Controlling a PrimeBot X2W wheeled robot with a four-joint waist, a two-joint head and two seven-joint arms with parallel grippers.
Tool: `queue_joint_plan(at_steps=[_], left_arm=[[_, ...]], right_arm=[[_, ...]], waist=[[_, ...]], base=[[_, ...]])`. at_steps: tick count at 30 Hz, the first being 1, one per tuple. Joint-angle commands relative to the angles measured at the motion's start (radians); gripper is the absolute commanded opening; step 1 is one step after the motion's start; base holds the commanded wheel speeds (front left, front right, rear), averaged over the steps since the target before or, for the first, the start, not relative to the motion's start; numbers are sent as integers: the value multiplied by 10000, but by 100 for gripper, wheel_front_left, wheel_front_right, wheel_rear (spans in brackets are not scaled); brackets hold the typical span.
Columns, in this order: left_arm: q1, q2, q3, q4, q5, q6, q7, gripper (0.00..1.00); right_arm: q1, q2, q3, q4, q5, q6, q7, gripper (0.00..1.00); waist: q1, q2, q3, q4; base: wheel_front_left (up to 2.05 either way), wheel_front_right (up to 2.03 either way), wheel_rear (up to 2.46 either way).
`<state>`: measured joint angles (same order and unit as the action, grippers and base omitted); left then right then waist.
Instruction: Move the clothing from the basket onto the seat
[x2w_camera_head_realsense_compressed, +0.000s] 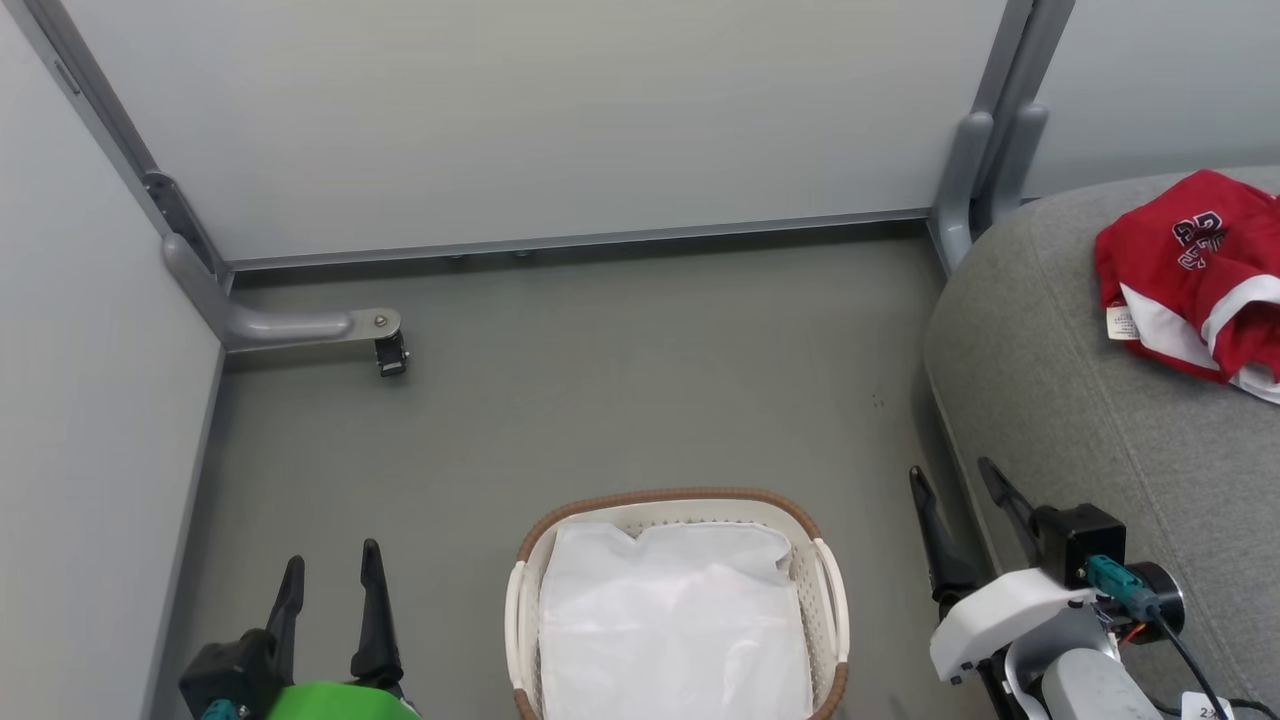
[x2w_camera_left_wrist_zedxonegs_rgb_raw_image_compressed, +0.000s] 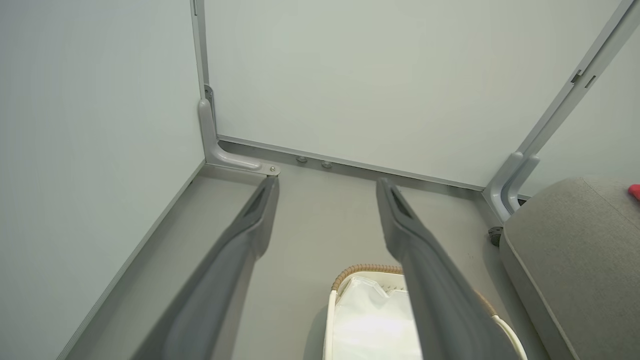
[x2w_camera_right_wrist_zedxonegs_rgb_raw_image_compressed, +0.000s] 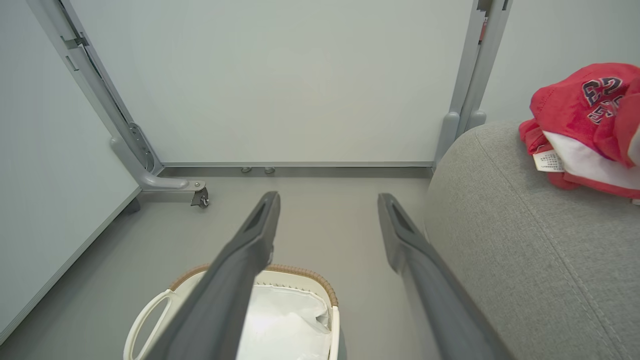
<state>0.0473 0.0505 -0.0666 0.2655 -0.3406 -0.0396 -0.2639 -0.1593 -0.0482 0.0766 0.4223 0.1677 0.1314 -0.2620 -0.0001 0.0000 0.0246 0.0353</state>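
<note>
One white liner (x2w_camera_head_realsense_compressed: 675, 620) lies in the basket (x2w_camera_head_realsense_compressed: 660, 497), clothing (x2w_camera_head_realsense_compressed: 1190, 270) on the seat (x2w_camera_head_realsense_compressed: 1080, 400).

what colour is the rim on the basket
The rim of the basket is brown and woven, over white plastic walls; the head view shows it best.

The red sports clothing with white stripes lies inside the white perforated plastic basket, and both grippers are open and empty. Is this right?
Not quite. In the head view the red sports clothing lies on the grey fabric seat, not inside the white perforated plastic basket. The left gripper and right gripper are indeed open and empty.
</note>
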Motion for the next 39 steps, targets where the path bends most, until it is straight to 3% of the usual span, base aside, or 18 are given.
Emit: queue_joint_plan(at_steps=[1, 21, 22, 26, 39], left_arm=[[93, 6, -27, -22, -25, 42, -7, 100], [18, 7, -241, 208, -203, 71, -7, 100], [1, -6, -264, 220, -197, 53, 1, 0], [24, -27, -288, 498, -274, 47, 31, 0], [-275, -21, 82, 374, -2425, -122, 683, 0]], right_arm=[[57, -44, 13, -52, 90, -15, -41, 100], [20, -45, 155, -40, 176, -15, -42, 100], [-1, 0, 158, -20, 120, 0, 0, 0], [139, 46, 141, 243, 202, 0, 50, 0], [194, 32, -223, -115, 2672, -1, 701, 0]], waist=[[1, 0, 4, 9], [1, 0, 5, 30], [1, 0, 5, 30], [1, 0, 5, 29], [1, 0, -18, -11]], base=[[0, 0, 0], [0, 0, 0], [0, 0, 0], [0, 0, 0], [0, 0, 0]])
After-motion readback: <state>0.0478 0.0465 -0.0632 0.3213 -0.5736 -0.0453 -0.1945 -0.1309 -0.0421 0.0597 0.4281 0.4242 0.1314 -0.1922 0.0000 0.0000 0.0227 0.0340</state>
